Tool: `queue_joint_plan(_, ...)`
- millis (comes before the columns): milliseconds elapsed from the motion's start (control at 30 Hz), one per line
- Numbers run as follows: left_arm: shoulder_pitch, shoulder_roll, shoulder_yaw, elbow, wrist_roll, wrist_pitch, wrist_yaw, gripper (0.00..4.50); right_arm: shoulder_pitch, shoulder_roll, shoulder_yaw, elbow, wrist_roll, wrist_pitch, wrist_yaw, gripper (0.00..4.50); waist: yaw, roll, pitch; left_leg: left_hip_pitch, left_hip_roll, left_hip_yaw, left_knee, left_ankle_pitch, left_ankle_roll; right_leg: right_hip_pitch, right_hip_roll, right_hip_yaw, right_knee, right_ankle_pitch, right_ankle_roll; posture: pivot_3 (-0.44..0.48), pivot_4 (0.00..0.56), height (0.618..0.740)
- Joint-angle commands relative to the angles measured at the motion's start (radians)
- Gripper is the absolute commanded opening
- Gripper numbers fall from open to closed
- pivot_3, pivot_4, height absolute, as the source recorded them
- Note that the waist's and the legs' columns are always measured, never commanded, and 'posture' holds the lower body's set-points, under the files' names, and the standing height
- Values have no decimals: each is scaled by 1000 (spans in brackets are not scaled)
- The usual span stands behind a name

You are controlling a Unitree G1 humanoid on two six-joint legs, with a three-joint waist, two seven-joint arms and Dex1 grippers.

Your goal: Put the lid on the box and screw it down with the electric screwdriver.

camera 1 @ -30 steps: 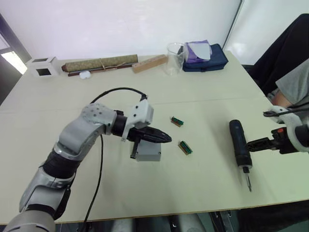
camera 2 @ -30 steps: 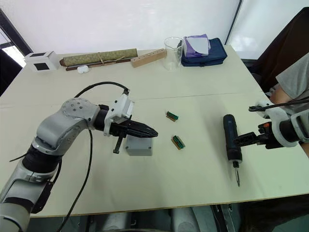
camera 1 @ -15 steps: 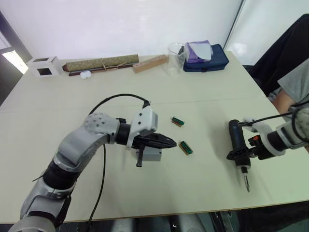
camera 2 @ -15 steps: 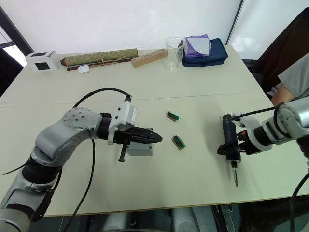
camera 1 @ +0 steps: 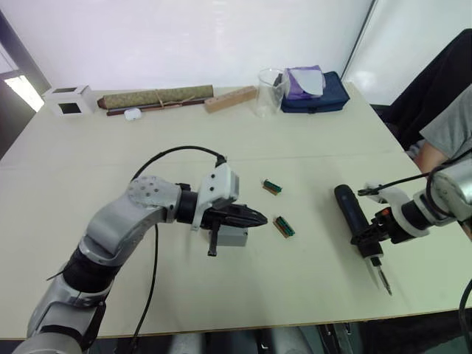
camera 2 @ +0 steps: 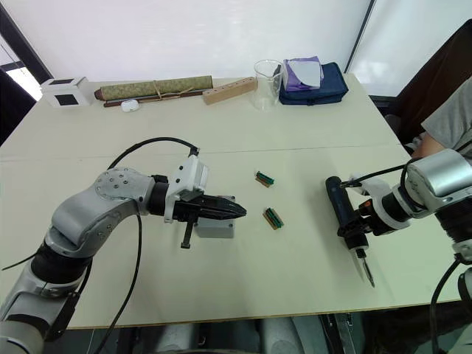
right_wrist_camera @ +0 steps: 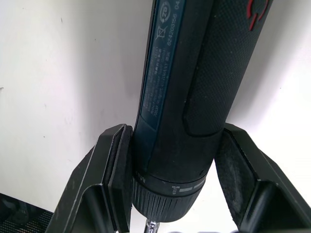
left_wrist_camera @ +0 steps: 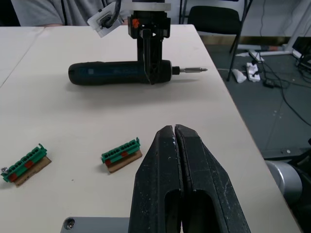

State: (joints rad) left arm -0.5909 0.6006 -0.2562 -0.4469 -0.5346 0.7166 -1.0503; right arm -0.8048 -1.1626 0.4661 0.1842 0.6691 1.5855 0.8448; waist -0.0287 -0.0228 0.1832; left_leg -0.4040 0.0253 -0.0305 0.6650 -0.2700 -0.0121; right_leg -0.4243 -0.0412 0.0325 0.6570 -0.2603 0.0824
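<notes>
The screwdriver (camera 2: pixel 343 215) lies flat on the table (camera 2: pixel 243 147). Its long side runs from far to near, and its thin metal bit (camera 2: pixel 366 271) points at the near edge and a little toward the right. The right gripper (camera 2: pixel 355 230) sits across it, close to the bit end. In the right wrist view one black finger (right_wrist_camera: pixel 114 170) touches one side of the screwdriver, and the other finger is just beside the other side with a small gap, so the grip is not quite tight.

To the left of the screwdriver lie two small green parts (camera 2: pixel 273 217), one nearer and one farther. Farther left is the grey box (camera 2: pixel 215 226). The left gripper (camera 2: pixel 237 212) hangs over the box with its two fingers pressed together and nothing between them. It points toward the screwdriver.

The table is pale and smooth. Along its far edge are a white cube (camera 2: pixel 60 91), a rolled mat (camera 2: pixel 155 88), a wood block (camera 2: pixel 229 90), a clear cup (camera 2: pixel 268 82) and a blue bag (camera 2: pixel 316 77). Behind the table is a white wall (camera 2: pixel 184 33). A person (camera 2: pixel 446 122) sits beyond the right gripper.
</notes>
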Motion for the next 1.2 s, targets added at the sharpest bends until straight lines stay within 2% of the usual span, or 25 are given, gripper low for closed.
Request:
queue_joint_plan(33,4,25,26,15,0,-18,-14,0,-6,22,36,33,-50,-66,54,2105,-1,0,0,0,0,0,0,0,0,0,0,0,0,0,0,0,150,740)
queue_joint_plan(133,21,66,67,79,3,-31,-30,0,-114,66,-45,137,-107,-173,81,2101,-19,0,0,1,0,1,0,0,0,1,0,0,0,0,0,0,150,740)
queue_joint_plan(233,37,118,96,147,21,-54,-53,0,-231,136,-230,253,-79,-165,53,2085,-31,9,6,4,0,4,0,0,0,0,1,5,1,2,-2,0,150,740)
queue_joint_plan(267,40,129,103,169,24,-58,-57,0,-242,157,-313,263,-58,-173,36,2085,-29,14,9,3,0,5,0,0,0,-1,1,7,2,2,-1,0,150,740)
queue_joint_plan(333,43,145,121,210,22,-63,-66,0,-229,217,-528,231,21,-151,3,2085,-17,14,9,1,0,6,-1,0,0,-6,2,8,6,2,0,0,150,740)
queue_joint_plan(400,44,150,134,232,17,-64,-73,0,-206,271,-678,182,65,-135,-36,2085,-11,14,9,-1,2,5,-2,0,0,-7,5,8,5,2,0,0,150,740)
queue_joint_plan(467,44,153,148,248,9,-64,-80,0,-174,339,-804,97,102,-121,-95,2085,-2,14,9,-3,3,4,-2,0,0,-9,6,8,4,2,0,0,150,740)
queue_joint_plan(533,41,161,160,251,1,-51,-87,0,-90,484,-975,-123,197,-159,-185,2085,10,13,8,-4,4,4,-2,0,0,-9,6,8,3,2,0,0,150,740)
queue_joint_plan(600,20,154,178,249,-29,-6,-80,0,24,728,-1063,-415,243,-343,-339,2085,12,13,8,-4,4,4,-1,0,0,-9,6,8,4,2,0,0,150,740)
queue_joint_plan(633,10,152,184,251,-40,10,-78,0,61,814,-1066,-511,240,-412,-394,2085,13,14,8,-4,4,4,-1,0,0,-9,6,8,4,2,0,0,150,740)
queue_joint_plan(667,-4,155,179,263,-34,18,-78,0,123,882,-992,-618,185,-516,-409,2085,12,15,9,-4,4,3,-1,0,0,-11,6,8,7,2,0,0,150,740)
queue_joint_plan(800,-32,153,140,313,5,12,-93,0,282,1009,-713,-768,11,-769,-411,2085,11,15,9,-4,4,4,-1,1,-1,-12,6,8,8,2,-1,0,150,740)
queue_joint_plan(967,-12,138,104,309,36,-15,-94,0,379,986,-540,-763,-126,-957,-371,2085,10,15,8,-3,4,4,-1,1,-1,-11,7,8,8,2,-1,0,150,740)
queue_joint_plan(1200,13,97,26,314,129,-87,-74,0,402,939,-457,-737,-199,-1040,-358,2085,11,15,8,-3,4,4,-1,1,-1,-11,7,8,8,3,-1,0,150,740)
